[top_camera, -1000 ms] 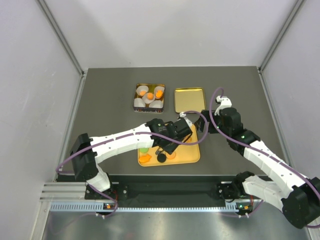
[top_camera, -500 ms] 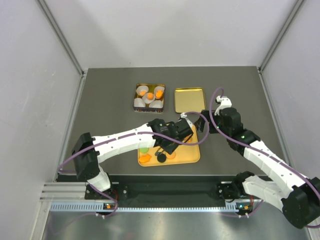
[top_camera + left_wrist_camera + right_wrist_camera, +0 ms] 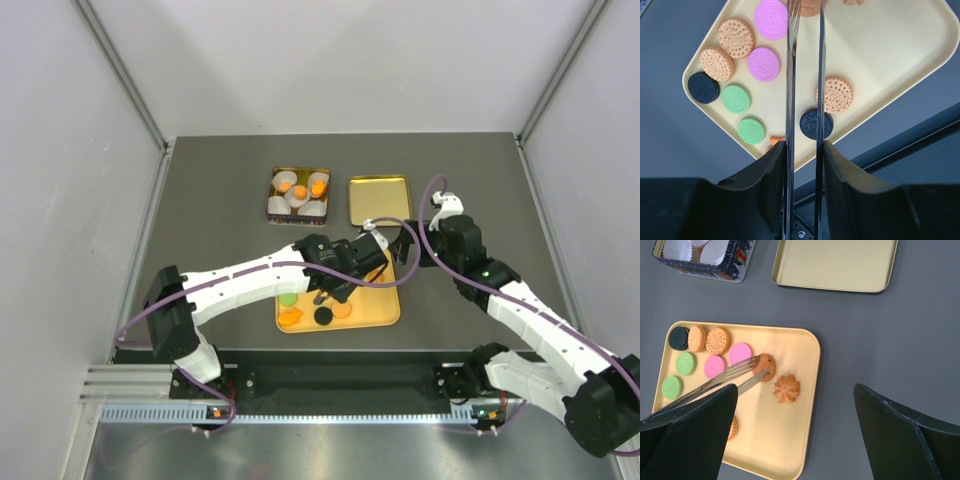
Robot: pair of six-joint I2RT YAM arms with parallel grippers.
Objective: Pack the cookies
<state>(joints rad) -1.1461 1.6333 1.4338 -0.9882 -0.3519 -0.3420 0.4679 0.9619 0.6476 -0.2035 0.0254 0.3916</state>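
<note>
A: Holding anything on the left?

B: Not yet. Left gripper is at one tan round cookie, long blades part open with the disc still lying on the tray. Hangs over the middle of the yellow tray, just beside the flower-shaped cookie.

A: And on the right?

B: Spread wide on the right gripper, nothing between. Hovers over the desk by the tray's far right corner, near the loose lid.

A: Which way to the tin from that cookie?

B: Away from the arm bases and toward the robot's left, going by the top view. Well apart from the blade tips, with bare desk between tray and tin. Off the blades' line too: pointing far and right now, so probably calls for a swing leftward before any reach.

A: Any long axis to mind?

B: None on a round disc. Better to mind the blades' own length, and the white paper cups packed inside the tin, some with orange pieces in them.

A: Left on the tray?

B: Pink, green, tan and black rounds bunched at its left side, the nearest pink cookie just beside the blades.

A: Nearer arm?

B: Hard to call on distance. Left one already at a cookie, so likely its move.
</note>
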